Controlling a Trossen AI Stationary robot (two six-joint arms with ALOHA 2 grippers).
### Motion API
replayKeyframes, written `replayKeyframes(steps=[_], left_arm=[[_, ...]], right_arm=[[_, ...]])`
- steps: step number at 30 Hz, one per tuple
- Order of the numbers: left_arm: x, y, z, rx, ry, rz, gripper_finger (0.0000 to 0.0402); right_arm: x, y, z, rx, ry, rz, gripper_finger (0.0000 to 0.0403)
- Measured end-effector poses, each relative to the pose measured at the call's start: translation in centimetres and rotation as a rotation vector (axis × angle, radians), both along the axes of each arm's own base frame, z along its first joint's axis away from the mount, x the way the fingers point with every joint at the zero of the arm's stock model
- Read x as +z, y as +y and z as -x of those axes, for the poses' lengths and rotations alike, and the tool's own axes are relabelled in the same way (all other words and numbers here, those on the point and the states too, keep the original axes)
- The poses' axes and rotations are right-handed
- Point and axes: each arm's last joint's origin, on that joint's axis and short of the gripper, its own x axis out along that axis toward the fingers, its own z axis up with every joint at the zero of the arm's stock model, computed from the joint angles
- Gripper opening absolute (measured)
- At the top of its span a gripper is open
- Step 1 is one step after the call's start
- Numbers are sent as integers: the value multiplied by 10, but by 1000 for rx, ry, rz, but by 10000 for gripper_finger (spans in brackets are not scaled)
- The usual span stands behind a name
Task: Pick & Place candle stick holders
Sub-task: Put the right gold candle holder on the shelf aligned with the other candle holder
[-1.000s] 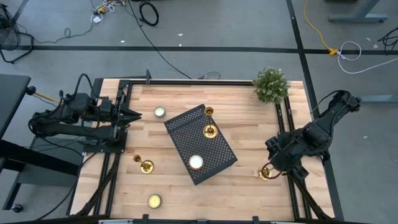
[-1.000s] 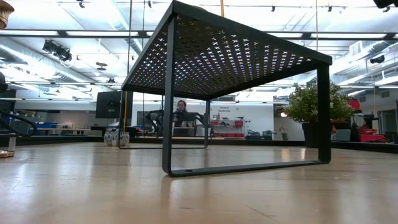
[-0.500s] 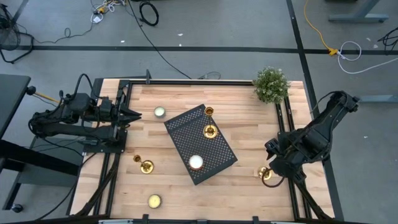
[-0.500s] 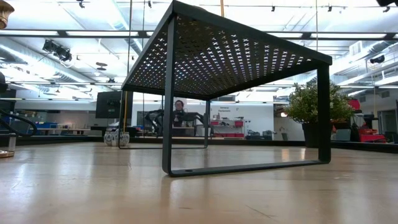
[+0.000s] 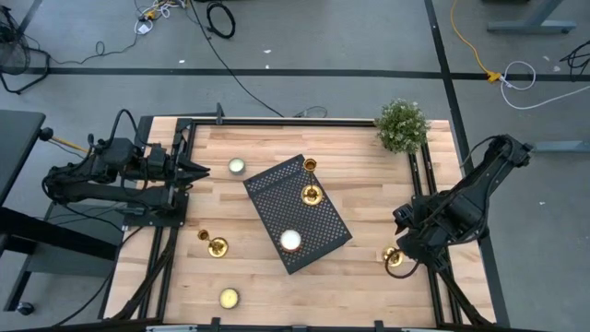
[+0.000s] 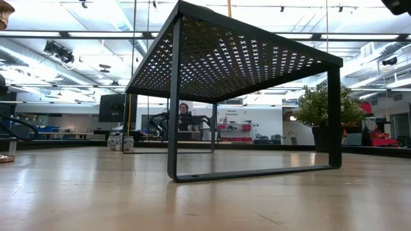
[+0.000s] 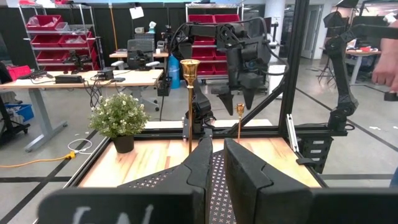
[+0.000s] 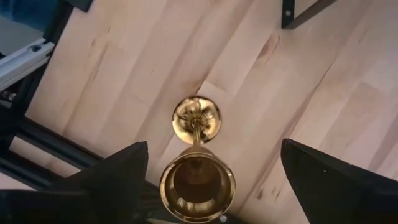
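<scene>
Left of the black perforated metal riser shelf, a shiny brass candlestick holder stands on the wood. Right of the shelf, the right gripper hovers over a 2nd brass holder, fingers spread wide apart, nothing clamped. 1 more brass holder stands on the shelf. Far left, the left gripper waits, fingers together.
</scene>
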Motion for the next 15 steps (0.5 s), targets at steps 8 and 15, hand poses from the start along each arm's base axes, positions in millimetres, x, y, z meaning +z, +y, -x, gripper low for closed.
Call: replayKeyframes(steps=[8, 15], left_arm=[[0, 0, 0, 0, 0, 0, 46], [0, 0, 0, 0, 0, 0, 46]], right_arm=[[-8, -1, 2, -6, 32, 22, 366], [-9, -1, 2, -6, 32, 22, 366]])
